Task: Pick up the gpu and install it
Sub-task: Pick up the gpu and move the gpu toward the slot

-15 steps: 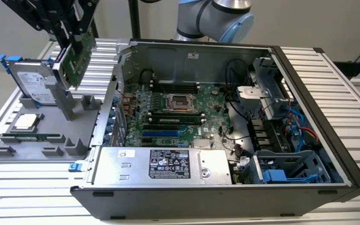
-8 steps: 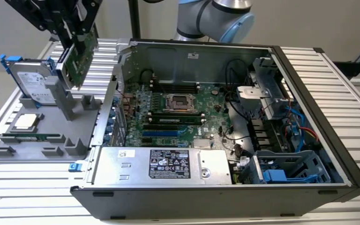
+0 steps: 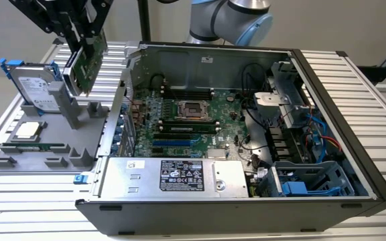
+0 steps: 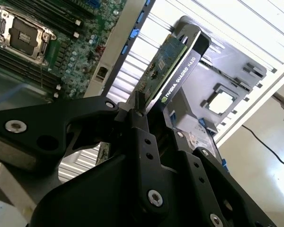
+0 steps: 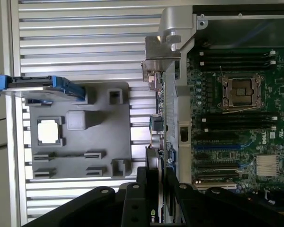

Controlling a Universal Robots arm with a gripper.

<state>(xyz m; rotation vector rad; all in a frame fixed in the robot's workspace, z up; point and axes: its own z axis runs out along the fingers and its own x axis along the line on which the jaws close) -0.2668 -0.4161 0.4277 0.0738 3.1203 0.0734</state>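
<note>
A ribbed aluminium table (image 3: 354, 80) carries everything. The biggest thing on it is an open black desktop computer case (image 3: 233, 221) lying on its side, with a green motherboard (image 3: 179, 125) bare inside it. On the exterior view's left of the case sits a grey plastic fixture tray (image 3: 79, 145). A silver hard drive in a blue frame (image 3: 35, 88) stands on edge in the tray.

The gpu (image 3: 89, 60), a flat green card with a black cooler block and a silver end bracket, is off the tray and in the air. It hangs on edge above the tray, close to the case's side wall on the exterior view's left. The arm's black jaws are clamped narrow on the card's upper part, one on each face, as the second wrist view shows (image 4: 173, 61). The card is not yet over the motherboard.

The hold looks like a thin one on a smooth, flat card, so a jolt could make it pivot or slide in the jaws. The side wall is very near, and the bracket could catch its rim on the way across. A tilted card would meet its slot askew and might jam there or stress the motherboard.
</note>
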